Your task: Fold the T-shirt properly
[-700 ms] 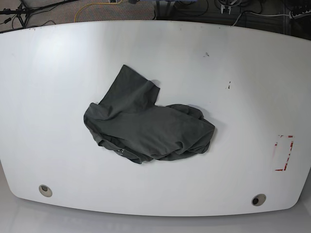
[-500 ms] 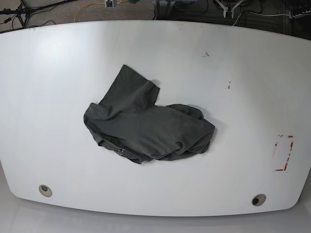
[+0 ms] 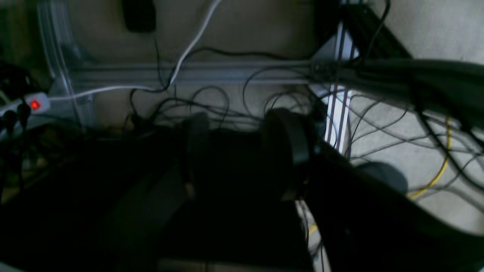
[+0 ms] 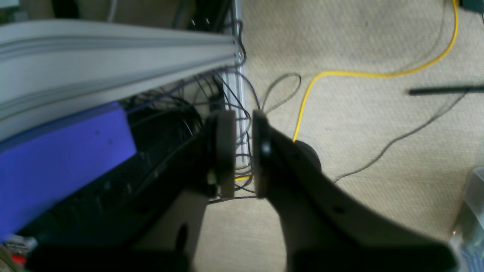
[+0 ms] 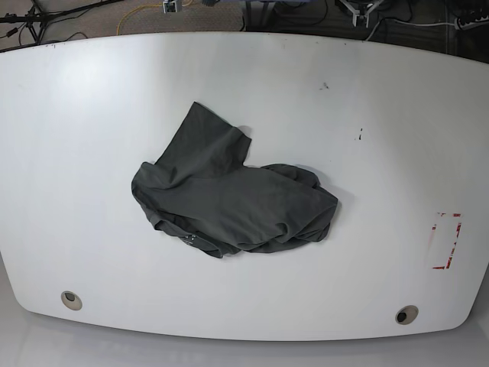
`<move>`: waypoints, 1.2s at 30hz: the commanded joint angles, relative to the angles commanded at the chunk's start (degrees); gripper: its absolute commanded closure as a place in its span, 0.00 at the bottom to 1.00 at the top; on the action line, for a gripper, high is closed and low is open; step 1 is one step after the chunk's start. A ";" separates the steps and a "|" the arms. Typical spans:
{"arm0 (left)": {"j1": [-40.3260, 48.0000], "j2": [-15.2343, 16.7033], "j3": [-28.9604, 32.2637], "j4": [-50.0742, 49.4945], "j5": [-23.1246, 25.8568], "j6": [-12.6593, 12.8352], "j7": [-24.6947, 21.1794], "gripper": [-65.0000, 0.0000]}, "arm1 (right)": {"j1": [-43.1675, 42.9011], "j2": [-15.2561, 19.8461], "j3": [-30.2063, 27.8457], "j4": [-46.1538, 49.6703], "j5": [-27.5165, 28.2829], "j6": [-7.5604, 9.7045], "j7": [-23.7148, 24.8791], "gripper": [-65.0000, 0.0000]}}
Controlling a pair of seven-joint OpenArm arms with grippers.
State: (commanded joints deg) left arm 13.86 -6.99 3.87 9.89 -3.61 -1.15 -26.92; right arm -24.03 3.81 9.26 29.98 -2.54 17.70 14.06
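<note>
The T-shirt [image 5: 237, 199] lies crumpled in a dark grey heap at the middle of the white table [image 5: 382, 115], with one flap spread toward the back left. Neither gripper is near it. In the left wrist view my left gripper [image 3: 242, 151] hangs over floor cables, its dark fingers [image 3: 287, 147] wide apart and nothing between them. In the right wrist view my right gripper [image 4: 243, 151] hangs over carpet beside a metal rail, its fingers [image 4: 225, 151] a narrow gap apart and holding nothing. The T-shirt shows in neither wrist view.
A red tape outline [image 5: 447, 241] marks the table's right side. Two round holes [image 5: 71, 300] [image 5: 406, 314] sit near the front edge. Cables, a yellow wire [image 4: 340, 73] and a power strip [image 3: 22, 105] lie on the floor behind the table.
The T-shirt has not moved. Small pale arm parts at the base view's top edge have shifted slightly.
</note>
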 joint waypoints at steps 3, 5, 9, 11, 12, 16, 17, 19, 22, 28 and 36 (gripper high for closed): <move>0.37 -0.02 0.07 0.19 0.09 -0.01 -0.13 0.60 | -0.42 -0.05 -0.01 0.71 -0.01 -0.04 -0.01 0.89; 0.47 0.00 -0.07 0.32 0.08 -0.02 -0.08 0.60 | -0.67 -0.10 0.07 1.09 0.01 -0.01 -0.04 0.89; 0.79 -0.08 -0.14 0.80 -0.06 -0.08 -1.01 0.60 | -0.98 0.00 0.05 0.36 -0.06 0.09 0.05 0.89; -0.11 0.11 0.11 1.17 0.52 0.03 0.50 0.61 | -0.37 0.01 -0.27 -2.16 -0.18 -0.18 0.13 0.89; -0.08 0.13 0.09 1.32 0.53 0.06 0.77 0.61 | -0.36 -0.02 -0.29 -2.26 -0.16 -0.15 0.14 0.89; 0.18 0.10 0.10 2.06 0.51 0.13 2.21 0.61 | -0.56 -0.18 -0.30 -2.45 -0.14 -0.09 0.19 0.89; 0.30 0.11 0.10 2.37 0.49 0.16 2.71 0.61 | -0.68 -0.24 -0.33 -2.38 -0.11 -0.09 0.19 0.89; 0.65 0.05 0.11 3.09 0.36 0.05 3.26 0.62 | -1.00 -0.31 -0.27 -1.82 -0.17 -0.11 0.23 0.89; 1.26 0.06 0.19 3.83 0.72 0.07 3.47 0.61 | -2.21 -0.83 -0.45 0.13 -0.26 -0.32 0.52 0.89; 5.38 0.10 0.33 8.04 0.77 -0.03 0.14 0.61 | -7.66 -3.03 -0.32 10.03 -0.51 -1.24 0.75 0.89; 9.08 0.08 0.25 12.75 0.92 0.01 -0.75 0.61 | -11.39 -3.84 -0.46 15.56 -0.59 -2.18 0.73 0.89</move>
State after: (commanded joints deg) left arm 22.94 -6.91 4.13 22.64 -2.68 -1.14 -27.67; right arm -35.42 -0.03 8.80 45.54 -3.12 15.52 14.78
